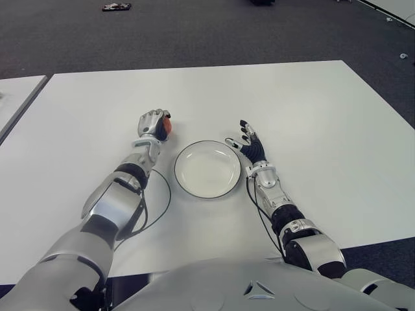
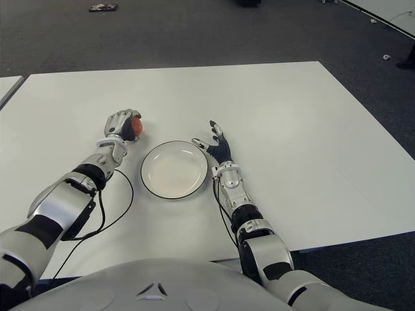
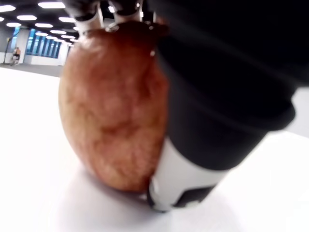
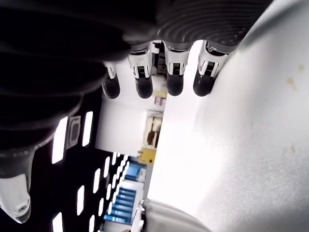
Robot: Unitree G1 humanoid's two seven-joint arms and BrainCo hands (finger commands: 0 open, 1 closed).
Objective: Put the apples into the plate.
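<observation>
Gripping: left hand fingers curl on apple, mostly hidden, left-centre frame.
Right hand: fingers spread, beside plate.

Both eye views look forward and down from the head at the same white table, from slightly offset spots; both take in the left hand, the right hand and the plate between them. Each wrist view sits very close behind its own hand, low over the table
</observation>
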